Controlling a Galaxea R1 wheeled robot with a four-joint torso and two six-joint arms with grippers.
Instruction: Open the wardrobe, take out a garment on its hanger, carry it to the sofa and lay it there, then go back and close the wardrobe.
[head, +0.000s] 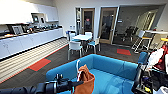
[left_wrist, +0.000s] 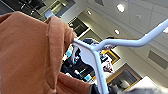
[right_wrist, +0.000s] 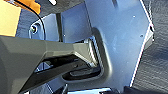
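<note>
The left pincer (head: 78, 82) grips the thin white hanger (head: 78, 67), soft rust-orange garment (head: 86, 80) bunched above the rounded blue sofa (head: 110, 67).

Black jointed right arm (head: 30, 88), ribbed grey bar (right_wrist: 50, 55), blue-grey plate (right_wrist: 117, 37) with screws.

The sofa (head: 110, 72) is sitting straight ahead at twelve o'clock, close before the robot. The garment (head: 85, 81) on its hanger (head: 78, 68) is hanging from the left gripper (head: 77, 83) over the sofa's near edge, at about twelve o'clock. Beyond the sofa, a table (head: 82, 37) ringed by chairs (head: 75, 47) is standing farther off at eleven o'clock. A counter (head: 30, 41) is running along the wall at nine to ten o'clock
</note>
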